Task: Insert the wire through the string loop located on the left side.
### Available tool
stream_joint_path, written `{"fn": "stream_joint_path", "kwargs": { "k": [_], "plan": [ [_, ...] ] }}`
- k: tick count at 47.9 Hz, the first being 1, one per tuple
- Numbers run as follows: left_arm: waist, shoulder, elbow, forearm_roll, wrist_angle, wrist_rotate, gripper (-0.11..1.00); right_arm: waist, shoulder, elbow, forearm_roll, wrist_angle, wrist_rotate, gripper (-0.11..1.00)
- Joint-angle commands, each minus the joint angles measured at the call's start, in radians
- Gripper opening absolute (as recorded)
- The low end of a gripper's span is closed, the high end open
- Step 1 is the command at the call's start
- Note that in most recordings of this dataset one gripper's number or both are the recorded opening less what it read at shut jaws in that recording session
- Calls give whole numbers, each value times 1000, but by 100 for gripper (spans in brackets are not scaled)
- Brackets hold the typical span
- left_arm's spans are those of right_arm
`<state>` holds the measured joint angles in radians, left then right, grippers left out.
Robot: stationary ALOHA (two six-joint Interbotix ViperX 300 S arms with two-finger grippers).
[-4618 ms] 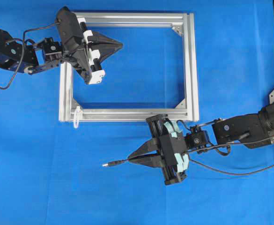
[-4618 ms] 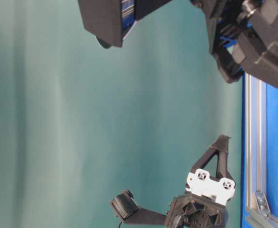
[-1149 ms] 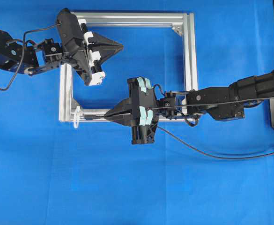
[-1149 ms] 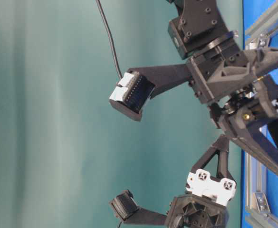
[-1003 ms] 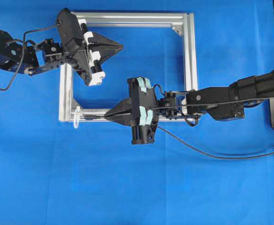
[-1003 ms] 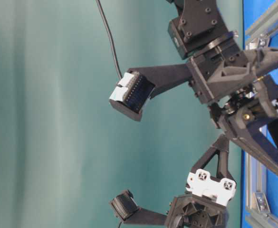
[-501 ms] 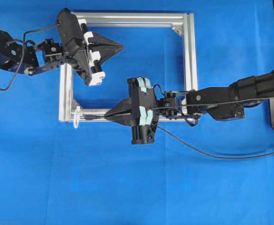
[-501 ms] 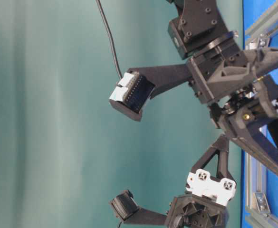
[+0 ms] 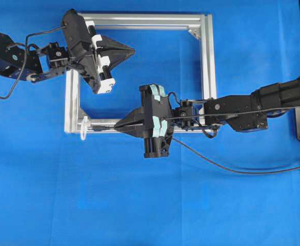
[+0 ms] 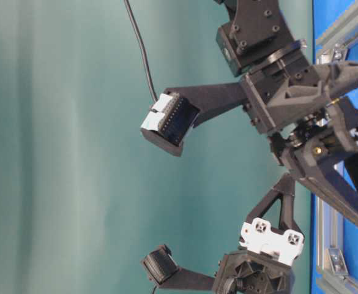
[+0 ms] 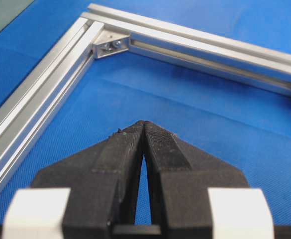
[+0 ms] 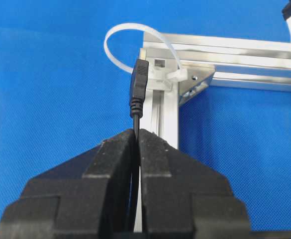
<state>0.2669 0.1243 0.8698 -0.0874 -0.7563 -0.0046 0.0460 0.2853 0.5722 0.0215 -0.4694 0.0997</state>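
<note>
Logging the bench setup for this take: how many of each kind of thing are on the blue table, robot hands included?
Robot hands: 2 (left hand, right hand)
Wire: 1
String loop: 1
Aluminium frame: 1
Total: 5

The thin black wire (image 12: pixel 139 87) — dark plug foremost — points into the upright whitish-translucent string loop (image 12: pixel 135 35), reaching its opening.

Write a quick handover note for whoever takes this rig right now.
Right gripper: shut on the wire, plug pointing at the string loop.
Left gripper: shut, empty, above the aluminium frame.
String loop sits at the frame's corner; the plug's tip is at the loop's mouth, whether it has entered is unclear.
Done: wire grasped and lined up.
Left: push it through the loop.
</note>
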Motion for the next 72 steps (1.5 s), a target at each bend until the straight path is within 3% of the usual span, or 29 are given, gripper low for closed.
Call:
{"fn": "stream_joint_path", "kwargs": {
  "k": [1, 49, 72],
  "plan": [
    [0, -29, -8, 2, -8, 0, 0, -2, -17, -17, 3, -3, 2, -10],
    [-2, -29, -6, 3, -8, 2, 0, -2, -15, -23, 3, -5, 2, -10],
    [-2, -29, -6, 3, -6, 2, 0, 0, 35, -117, 3, 38, 2, -10]
  ]
}}
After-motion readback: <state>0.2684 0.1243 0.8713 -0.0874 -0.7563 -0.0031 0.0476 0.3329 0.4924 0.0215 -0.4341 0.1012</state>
